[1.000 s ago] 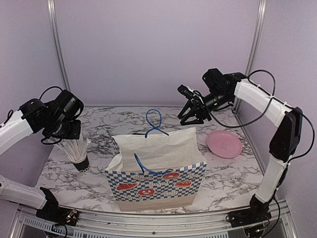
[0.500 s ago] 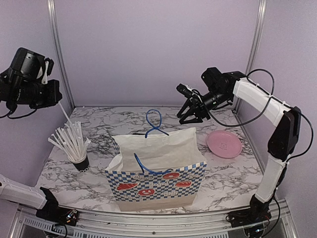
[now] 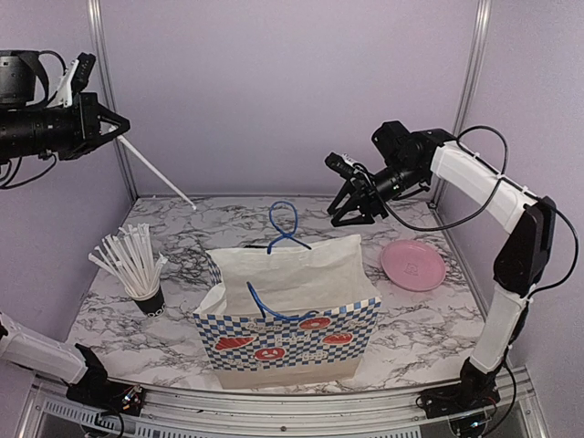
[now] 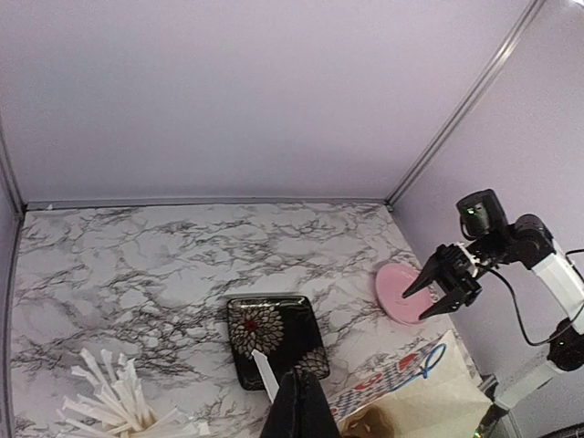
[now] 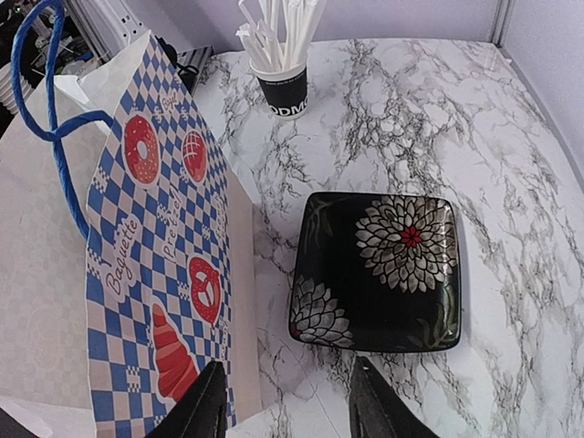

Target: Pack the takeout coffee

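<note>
The takeout coffee shows in none of the 3 views, so where it sits cannot be told; it may be down inside the bag.

The left end effector [image 3: 108, 130], clamped on 1 white straw [image 3: 157, 173], has risen from the black cup of straws [image 3: 146, 297] to high at the left, the straw slanting down toward the surface [image 3: 182, 237]. My guess is that the straw goes in with the drink.

The right end effector [image 3: 349, 217] has barely moved. It hangs behind the paper bag [image 3: 292, 310], fingers apart and holding nothing.

From above, the bag's mouth shows only white lining and hides the black floral plate [image 5: 379, 274]. The left wrist view cuts off something brown in the bag. The pink plate [image 3: 413, 265] lies bare.
</note>
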Motion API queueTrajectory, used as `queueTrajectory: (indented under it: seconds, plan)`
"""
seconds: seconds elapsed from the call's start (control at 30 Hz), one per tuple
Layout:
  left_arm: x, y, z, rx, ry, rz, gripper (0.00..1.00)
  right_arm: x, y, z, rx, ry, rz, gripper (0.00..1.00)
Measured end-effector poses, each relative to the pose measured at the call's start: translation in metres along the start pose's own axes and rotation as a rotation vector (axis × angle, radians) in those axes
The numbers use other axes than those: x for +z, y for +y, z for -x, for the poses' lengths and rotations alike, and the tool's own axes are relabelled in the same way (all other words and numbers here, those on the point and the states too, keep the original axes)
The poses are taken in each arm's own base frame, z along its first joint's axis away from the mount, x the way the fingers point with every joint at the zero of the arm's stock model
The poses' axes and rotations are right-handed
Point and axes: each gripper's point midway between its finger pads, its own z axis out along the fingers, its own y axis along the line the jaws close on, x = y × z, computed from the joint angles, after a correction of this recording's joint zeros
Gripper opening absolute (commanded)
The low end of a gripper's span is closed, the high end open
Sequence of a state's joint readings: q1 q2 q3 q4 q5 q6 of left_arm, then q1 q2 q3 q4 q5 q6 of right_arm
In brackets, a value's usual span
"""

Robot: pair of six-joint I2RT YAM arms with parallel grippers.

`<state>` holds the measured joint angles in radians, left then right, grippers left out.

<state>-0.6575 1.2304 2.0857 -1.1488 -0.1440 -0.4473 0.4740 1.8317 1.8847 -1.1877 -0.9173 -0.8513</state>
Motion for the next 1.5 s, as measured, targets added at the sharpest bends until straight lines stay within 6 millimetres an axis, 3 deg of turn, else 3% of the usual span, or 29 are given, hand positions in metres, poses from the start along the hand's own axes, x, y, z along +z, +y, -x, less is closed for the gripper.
queueTrajectory:
  seconds: [0.17, 0.4, 0.53, 0.73, 0.93, 1.1, 1.27, 1.43, 1.5]
  plan:
    - [0.001, -0.047, 0.006, -0.007, -0.005, -0.248, 0.0, -0.002, -0.003, 0.0, 0.016, 0.014, -0.023, 0.43]
    - [0.004, -0.09, 0.002, 0.0, 0.024, -0.45, 0.0, -0.004, -0.005, 0.0, 0.032, 0.028, -0.045, 0.43]
    - [0.01, -0.117, -0.015, 0.017, 0.084, -0.541, 0.0, -0.005, -0.006, 0.0, 0.039, 0.032, -0.052, 0.43]
    - [0.017, -0.16, -0.06, 0.069, 0.218, -0.653, 0.0, -0.006, -0.006, 0.0, 0.044, 0.034, -0.057, 0.43]
    - [0.039, -0.176, -0.096, 0.113, 0.312, -0.657, 0.0, -0.004, -0.006, -0.003, 0.049, 0.035, -0.056, 0.44]
    - [0.076, -0.18, -0.131, 0.155, 0.405, -0.614, 0.46, -0.003, -0.006, -0.004, 0.051, 0.037, -0.056, 0.49]
    - [0.106, -0.177, -0.158, 0.206, 0.461, -0.559, 0.67, -0.004, -0.006, -0.005, 0.049, 0.042, -0.067, 0.53]
    - [0.115, -0.161, -0.144, 0.307, 0.36, -0.465, 0.87, -0.014, -0.014, -0.007, 0.051, 0.068, -0.141, 0.56]
    - [0.119, -0.146, -0.129, 0.352, 0.281, -0.374, 0.93, -0.022, -0.019, -0.005, 0.053, 0.066, -0.19, 0.65]
